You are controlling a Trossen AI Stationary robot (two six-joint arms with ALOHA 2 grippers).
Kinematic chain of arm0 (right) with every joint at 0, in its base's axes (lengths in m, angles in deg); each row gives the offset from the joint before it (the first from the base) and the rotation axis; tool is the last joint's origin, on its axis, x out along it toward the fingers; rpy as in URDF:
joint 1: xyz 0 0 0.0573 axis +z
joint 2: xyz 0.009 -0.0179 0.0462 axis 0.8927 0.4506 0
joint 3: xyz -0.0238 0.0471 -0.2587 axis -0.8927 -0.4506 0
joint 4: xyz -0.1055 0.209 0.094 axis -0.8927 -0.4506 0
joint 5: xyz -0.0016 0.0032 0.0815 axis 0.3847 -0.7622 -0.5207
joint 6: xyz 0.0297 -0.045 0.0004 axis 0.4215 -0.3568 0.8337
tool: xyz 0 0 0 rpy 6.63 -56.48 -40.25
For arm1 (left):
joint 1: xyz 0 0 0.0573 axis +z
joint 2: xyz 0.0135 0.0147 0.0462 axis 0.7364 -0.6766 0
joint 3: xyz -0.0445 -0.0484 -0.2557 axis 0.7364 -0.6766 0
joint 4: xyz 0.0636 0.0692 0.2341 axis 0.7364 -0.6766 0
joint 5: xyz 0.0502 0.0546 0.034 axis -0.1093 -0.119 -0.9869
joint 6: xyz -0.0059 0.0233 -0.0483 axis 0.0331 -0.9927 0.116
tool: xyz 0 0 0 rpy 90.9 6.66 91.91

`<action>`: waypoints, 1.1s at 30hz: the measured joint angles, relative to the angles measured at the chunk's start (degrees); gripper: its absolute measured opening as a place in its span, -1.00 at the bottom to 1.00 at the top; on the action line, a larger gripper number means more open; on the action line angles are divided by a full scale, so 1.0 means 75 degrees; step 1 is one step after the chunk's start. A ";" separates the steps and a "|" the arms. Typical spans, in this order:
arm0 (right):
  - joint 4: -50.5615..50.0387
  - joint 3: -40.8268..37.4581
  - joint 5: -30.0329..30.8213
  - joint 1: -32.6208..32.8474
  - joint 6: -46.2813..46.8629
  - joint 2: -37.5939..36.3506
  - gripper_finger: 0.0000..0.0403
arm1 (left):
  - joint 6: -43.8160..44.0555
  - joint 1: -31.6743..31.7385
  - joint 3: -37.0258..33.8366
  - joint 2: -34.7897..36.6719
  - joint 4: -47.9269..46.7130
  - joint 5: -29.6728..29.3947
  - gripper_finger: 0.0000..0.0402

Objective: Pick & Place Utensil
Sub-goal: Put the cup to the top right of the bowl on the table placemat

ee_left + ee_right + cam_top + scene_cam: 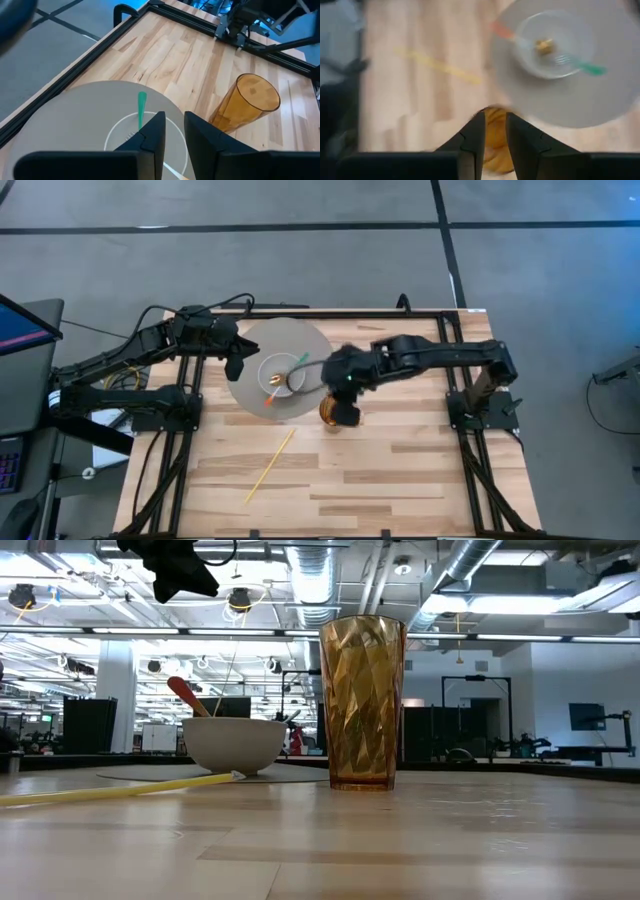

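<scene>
Wooden table [400,470], with a grey round mat [262,395] carrying a white bowl [283,374].
A green-handled fork [296,362] is seen resting in the bowl; the right gripper [340,412] hangs over the amber cup [361,703], the left gripper [240,360] over the mat, fingers narrowly parted on both, nothing held.

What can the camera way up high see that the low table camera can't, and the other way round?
Only the high view shows both arms whole, the left gripper by the grey mat, the right gripper over the cup, and the green-handled fork in the bowl. Only the low view shows the room behind and the amber cup standing upright. Both show the white bowl, orange-handled utensil and yellow straw.
</scene>
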 joint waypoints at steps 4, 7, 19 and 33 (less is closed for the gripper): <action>-0.0007 -0.0483 -0.0691 0.0504 0.0128 -0.0001 -0.65 | 0.0000 0.0000 0.0000 0.0000 -0.0002 0.0000 -0.64; 0.0380 -0.0940 -0.0695 0.0807 0.0159 0.0004 -0.65 | 0.0000 0.0000 0.0000 0.0000 -0.0002 0.0000 -0.64; 0.1623 -0.2442 -0.0518 0.0703 0.0221 0.0007 -0.65 | -0.0021 0.0000 0.0000 0.0000 0.0001 0.0000 -0.64; 0.1702 -0.2998 -0.0558 0.0440 0.0223 0.0004 -0.65 | -0.0023 0.0000 0.0000 0.0000 0.0001 0.0000 -0.64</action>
